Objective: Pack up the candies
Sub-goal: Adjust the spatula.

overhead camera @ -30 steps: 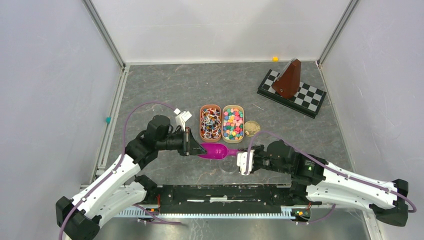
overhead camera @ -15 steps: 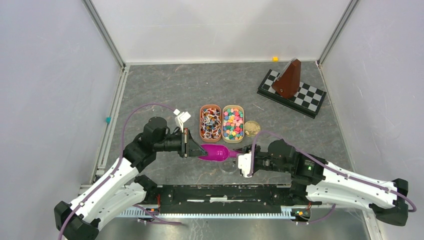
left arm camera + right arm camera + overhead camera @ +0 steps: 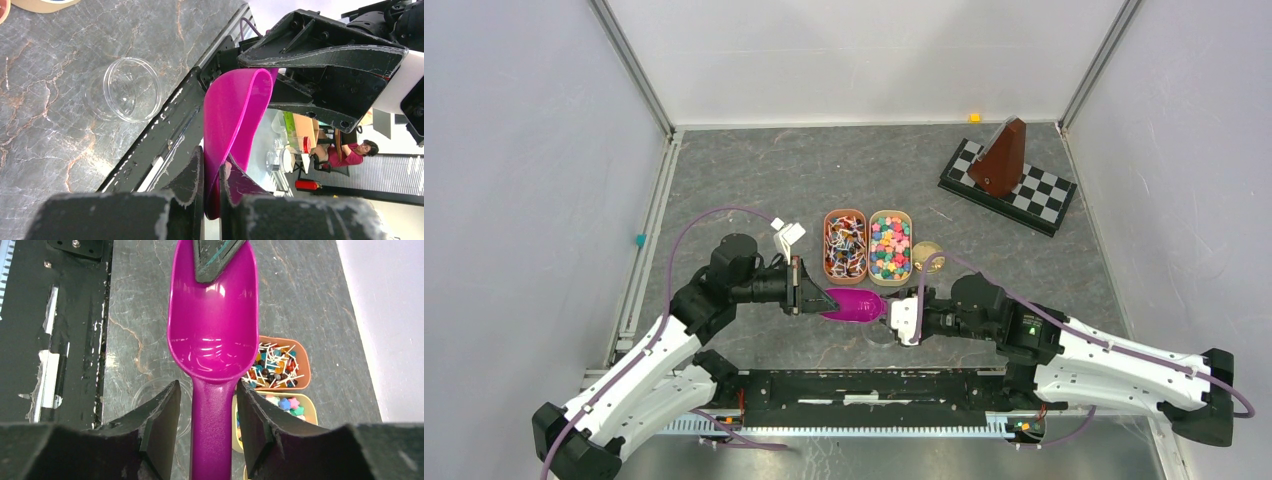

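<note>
The candies (image 3: 890, 246) are tiny star-like pieces in mixed bright colours filling a yellow oval tray; a few show in the right wrist view (image 3: 288, 404). My left gripper (image 3: 811, 292) is shut on the bowl rim of a magenta scoop (image 3: 854, 304), held above the table in front of the trays; the left wrist view shows the rim pinched (image 3: 212, 165). My right gripper (image 3: 901, 318) is open, and its fingers straddle the scoop's handle (image 3: 212, 430) with a gap on each side. A clear empty jar (image 3: 881, 334) stands under the scoop, also in the left wrist view (image 3: 125, 90).
An orange-brown oval tray (image 3: 845, 245) of white sticks with coloured round heads stands left of the candy tray. A gold lid (image 3: 927, 257) lies to its right. A brown metronome (image 3: 1004, 155) stands on a checkered board at the back right. The black rail (image 3: 864, 385) runs along the near edge.
My right gripper has moved left and now has its open fingers on either side of the scoop's handle. The left gripper shifted slightly and still holds the scoop.
</note>
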